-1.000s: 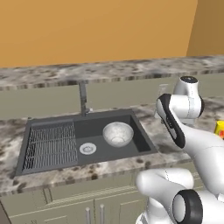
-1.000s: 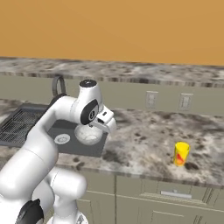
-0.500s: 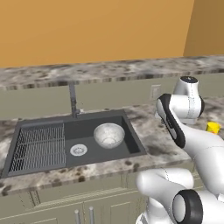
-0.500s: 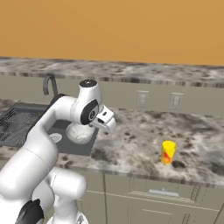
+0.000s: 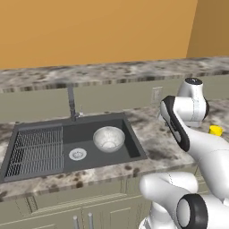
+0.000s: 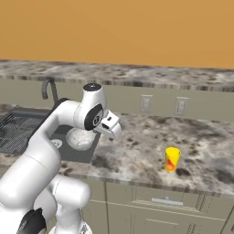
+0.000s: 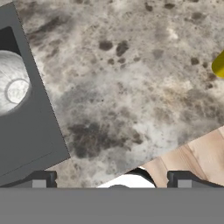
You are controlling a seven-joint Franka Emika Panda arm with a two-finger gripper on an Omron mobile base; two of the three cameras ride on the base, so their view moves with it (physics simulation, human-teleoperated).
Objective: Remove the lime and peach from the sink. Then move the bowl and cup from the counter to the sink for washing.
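The silvery-white bowl (image 5: 108, 138) sits in the dark grey sink (image 5: 134, 150), right of the drain (image 5: 78, 154); it also shows as the bowl (image 6: 78, 139) behind my arm and the bowl (image 7: 11, 89) at the hand view's left edge. The yellow cup (image 6: 172, 159) with its reddish lower part stands upright on the counter, well right of the sink, and peeks out as the cup (image 5: 215, 130) and the cup (image 7: 220, 64). My gripper (image 6: 113, 129) hangs open over the counter just right of the sink, between bowl and cup, with nothing between its fingertips (image 7: 40, 180). The lime and the peach are out of view.
A grey faucet (image 5: 71, 103) rises behind the basin and a ribbed drainer (image 5: 38, 147) fills its left part. Speckled stone counter (image 6: 137, 146) stretches from sink to cup. Wall outlets (image 6: 146, 103) sit on the backsplash. Cabinet fronts and wood floor (image 7: 192, 153) lie below the counter's front edge.
The base has driven to the right: sink and bowl slid left in both base views, and the cup came nearer the middle. The arm kept its pose and the gripper stayed open.
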